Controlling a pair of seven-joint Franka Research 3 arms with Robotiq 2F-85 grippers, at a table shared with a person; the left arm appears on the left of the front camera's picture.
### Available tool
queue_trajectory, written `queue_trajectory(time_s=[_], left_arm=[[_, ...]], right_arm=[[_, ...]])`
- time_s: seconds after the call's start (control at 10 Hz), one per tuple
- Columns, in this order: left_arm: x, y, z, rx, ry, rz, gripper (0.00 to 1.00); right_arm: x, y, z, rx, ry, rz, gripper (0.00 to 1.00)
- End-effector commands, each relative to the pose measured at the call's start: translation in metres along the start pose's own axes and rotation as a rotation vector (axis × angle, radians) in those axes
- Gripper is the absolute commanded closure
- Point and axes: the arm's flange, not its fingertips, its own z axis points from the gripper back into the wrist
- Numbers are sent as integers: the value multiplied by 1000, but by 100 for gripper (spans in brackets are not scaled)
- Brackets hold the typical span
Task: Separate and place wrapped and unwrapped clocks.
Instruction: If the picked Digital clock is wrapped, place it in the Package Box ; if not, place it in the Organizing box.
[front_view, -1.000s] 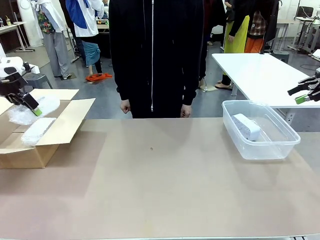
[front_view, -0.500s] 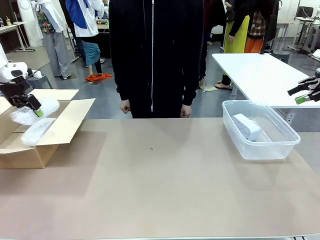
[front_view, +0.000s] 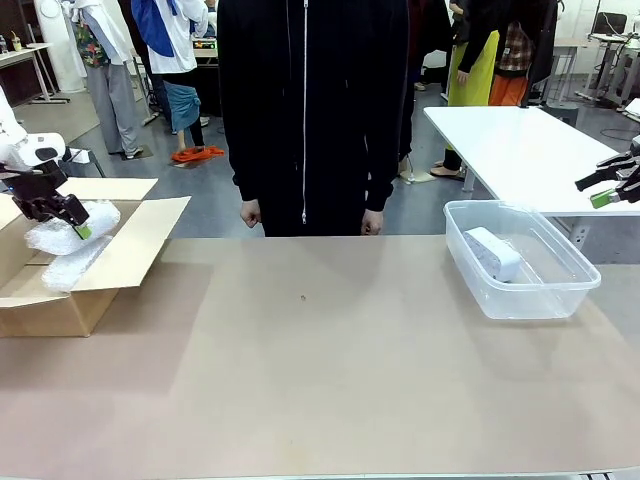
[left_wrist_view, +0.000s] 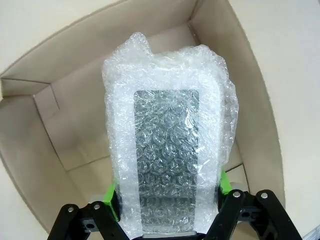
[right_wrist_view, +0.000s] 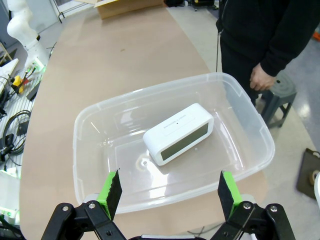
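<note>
**Left arm lowering a wrapped clock into the cardboard box**

Front view: the left gripper has moved inward and down over the cardboard box, carrying a wrapped clock; release appears near. A second wrapped clock lies inside.
Left wrist view: pads clamp the clock, long axis along the fingers.
Right wrist view: the right gripper hangs spread above the plastic bin holding the bare clock, lying diagonally.

Behind your brown worktable you have a grey floor, a white table off its far right corner, an orange bundle on the floor, and people standing farther back.
</note>
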Motion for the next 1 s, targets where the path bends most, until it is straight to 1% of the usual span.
queue_trajectory(time_s=[0.0, 0.5, 0.7, 0.9], left_arm=[[9, 1, 5, -2, 14, 21, 0], [6, 3, 7, -10, 14, 12, 0], [1, -2, 20, -5, -2, 1, 0], [-6, -12, 44, 33, -9, -10, 0]], right_arm=[[1, 0, -1, -2, -2, -1, 0], [1, 0, -1, -2, -2, -1, 0], [1, 0, -1, -2, -2, -1, 0], [1, 0, -1, -2, -2, -1, 0]])
